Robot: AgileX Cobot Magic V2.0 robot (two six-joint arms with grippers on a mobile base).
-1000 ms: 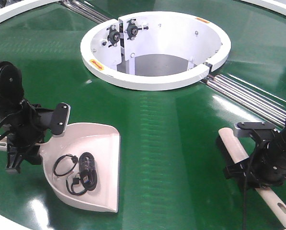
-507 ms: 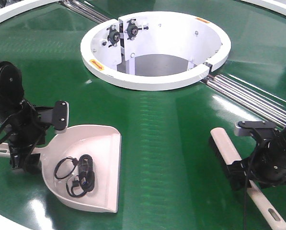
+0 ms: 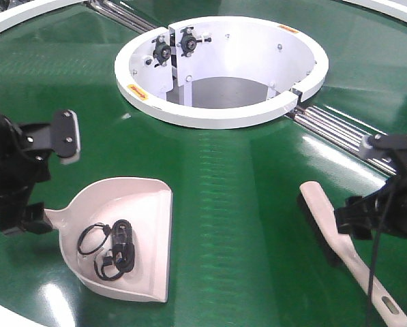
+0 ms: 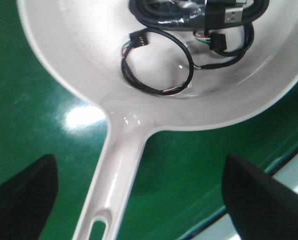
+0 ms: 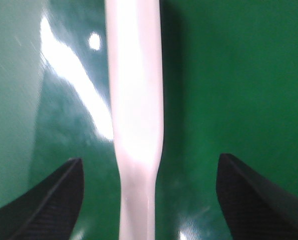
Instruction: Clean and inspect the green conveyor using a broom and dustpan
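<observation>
Belt (image 3: 244, 204) shows glossy green and bare of loose debris in the front view, apart from the two tools lying on it.

Dustpan (image 3: 131, 235) sits flat on the near-left of the belt, lip facing right, handle running off to the left. Inside the scoop: a tangle of black cables (image 3: 114, 248) — one small wire loop with a connector and a thicker bundled cord with a plug, clear in the left wrist view. So the pickup looks done; the catch is in the pan.

Left gripper (image 4: 149, 195) hovers over the pan handle, fingers spread wide, one on either side of it and touching nothing.

Broom (image 3: 333, 235) lies on the near-right of the belt, head toward the round opening (image 3: 220, 68), handle trailing to the near-right edge. Right gripper (image 5: 149, 195) is above the handle, fingers wide apart, empty — handle runs down the gap between them with green belt showing on both sides.

Judgement: sweeping phase finished, both tools let go and resting on the belt. Left, as far as I can tell: the inspection pass, and carrying off or emptying the pan. Steel rollers (image 3: 353, 139) in the seam on the far right look clear, but detail there is too fine to be sure.
</observation>
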